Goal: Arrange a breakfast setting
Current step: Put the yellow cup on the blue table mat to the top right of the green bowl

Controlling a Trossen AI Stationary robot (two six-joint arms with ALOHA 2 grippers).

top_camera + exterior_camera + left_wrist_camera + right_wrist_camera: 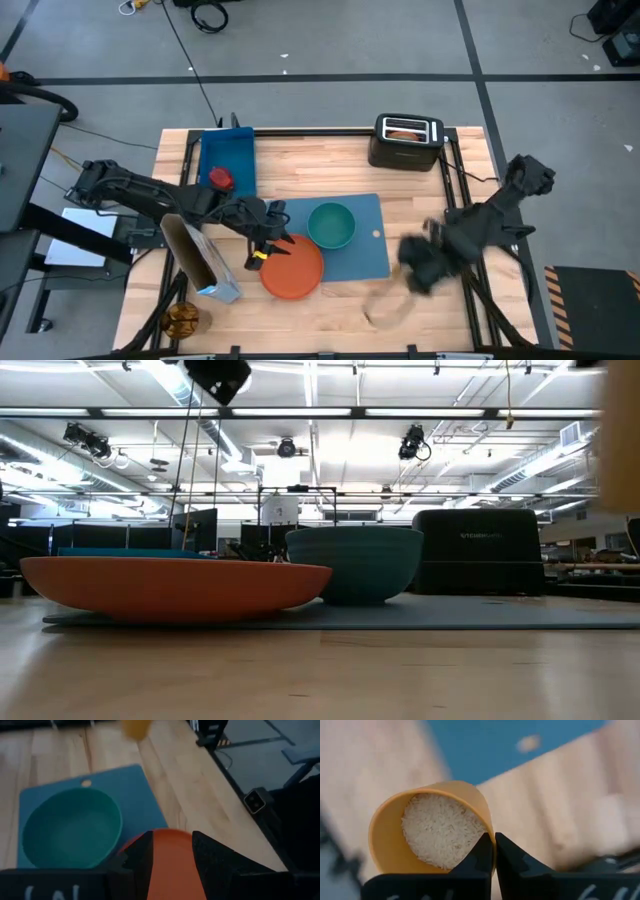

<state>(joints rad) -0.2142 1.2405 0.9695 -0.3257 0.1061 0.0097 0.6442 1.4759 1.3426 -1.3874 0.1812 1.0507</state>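
Note:
The orange plate [293, 268] lies on the near left corner of the blue placemat [360, 245], beside the teal bowl [331, 224], which stands on the mat. My left gripper [262, 248] is open over the plate's left part; in the left wrist view [172, 855] the plate [172, 870] shows between its fingers. My right gripper [418, 262], right of the mat, is shut on the small orange cup [430, 830], which holds white grains. The red apple [221, 178] lies in the blue bin [227, 155]. My right gripper pinches the cup's wall at its rim [490, 836], one finger inside the cup and one outside. The cup's mouth faces the wrist camera and the grains stay inside. The cup is clear of the table.
A black toaster [407, 140] stands at the far right. The cereal bag [200, 258] stands near the left edge, with the round bread piece [182, 318] at the near left corner.

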